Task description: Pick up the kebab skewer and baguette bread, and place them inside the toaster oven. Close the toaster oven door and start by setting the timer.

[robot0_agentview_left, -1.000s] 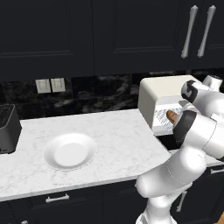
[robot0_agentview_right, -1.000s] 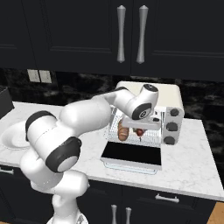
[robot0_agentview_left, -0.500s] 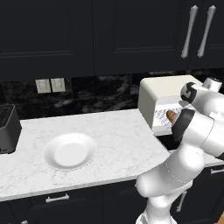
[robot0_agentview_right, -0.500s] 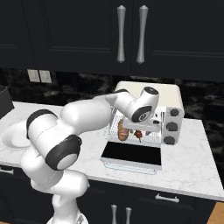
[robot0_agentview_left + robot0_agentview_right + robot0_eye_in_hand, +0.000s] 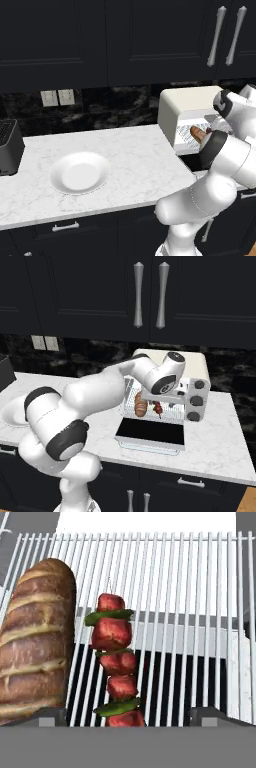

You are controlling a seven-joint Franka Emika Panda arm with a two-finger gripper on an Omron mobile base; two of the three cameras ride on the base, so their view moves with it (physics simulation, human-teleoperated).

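The cream-white toaster oven (image 5: pixel 200 368) stands on the counter with its dark glass door (image 5: pixel 150 431) folded down flat. On its wire rack (image 5: pixel 190 587) the golden-brown baguette bread (image 5: pixel 37 642) lies at the left. Beside it lies the kebab skewer (image 5: pixel 114 662), with red meat chunks and green pieces. My gripper (image 5: pixel 130 717) is open just above the skewer's near end. Its fingertips (image 5: pixel 50 716) stand wide to either side, touching nothing. From the right base view the baguette (image 5: pixel 139 404) and skewer (image 5: pixel 157 406) sit side by side under my hand. The baguette (image 5: pixel 198 134) also shows inside the oven (image 5: pixel 185 100).
Three dark knobs (image 5: pixel 196 401) run down the oven's right side. A white plate (image 5: pixel 80 171) sits mid-counter to the left, and a black slot toaster (image 5: pixel 9 147) stands at the far left. Dark cabinets hang above.
My jaws have gone from shut to wide open, and the kebab skewer now lies free on the rack. The arm has barely moved.
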